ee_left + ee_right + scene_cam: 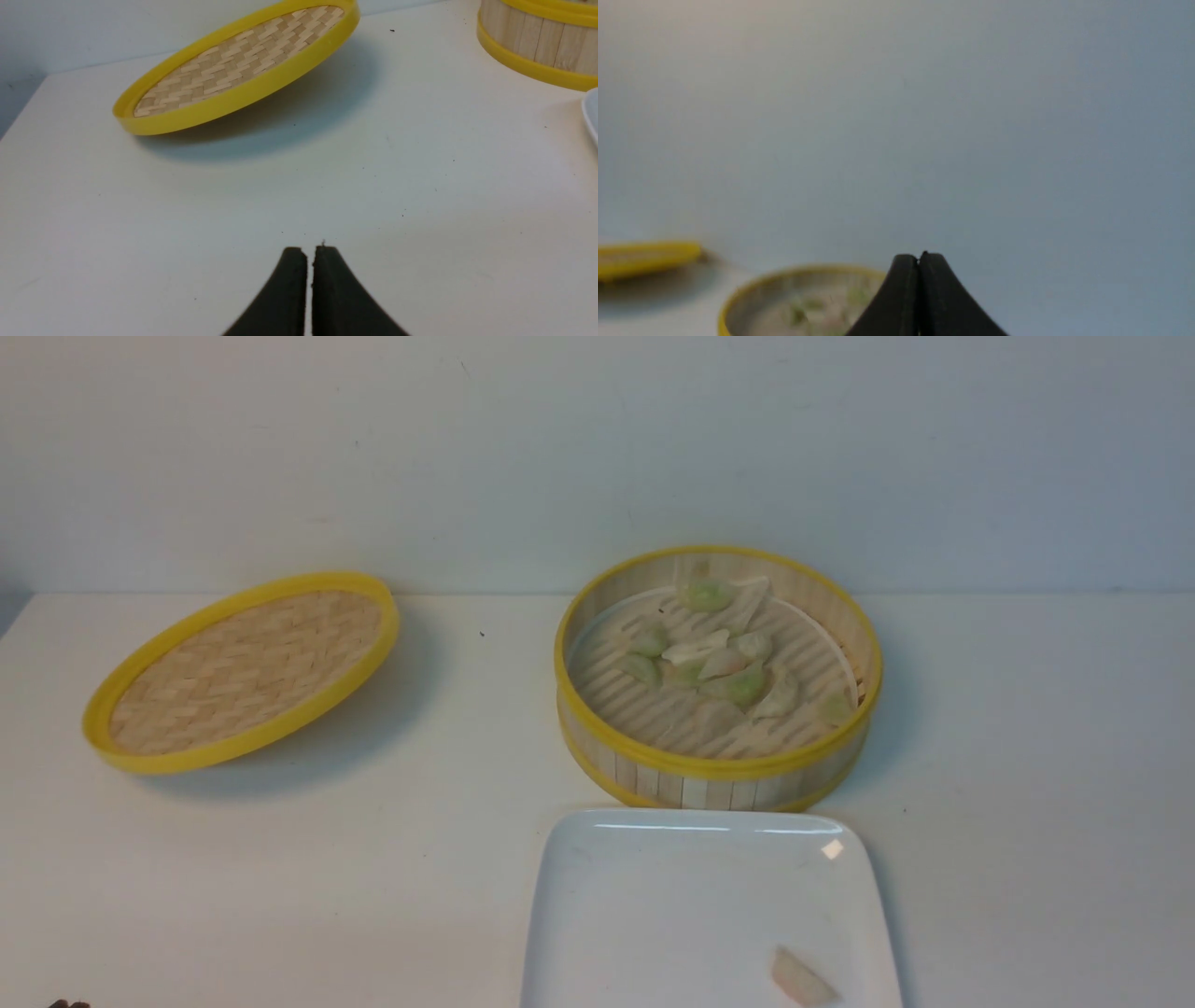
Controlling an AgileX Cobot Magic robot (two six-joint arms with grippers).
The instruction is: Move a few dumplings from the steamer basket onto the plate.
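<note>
right gripper [919, 256]: closed, empty | round bamboo steamer basket [752, 291] with pale dumplings [803, 310]: ahead, below | left gripper [309, 252]: closed, farther

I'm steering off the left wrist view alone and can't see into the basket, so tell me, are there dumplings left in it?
Observer: Yes, the basket holds a heap of dumplings, green and pale ones mixed.
Operator: Anything on the plate yet?
Observer: One pale dumpling lies on the plate, at its near right part.
Operator: And the right gripper, is it carrying one?
Observer: No, the right gripper is shut with nothing between its tips, held up facing the wall.
</note>
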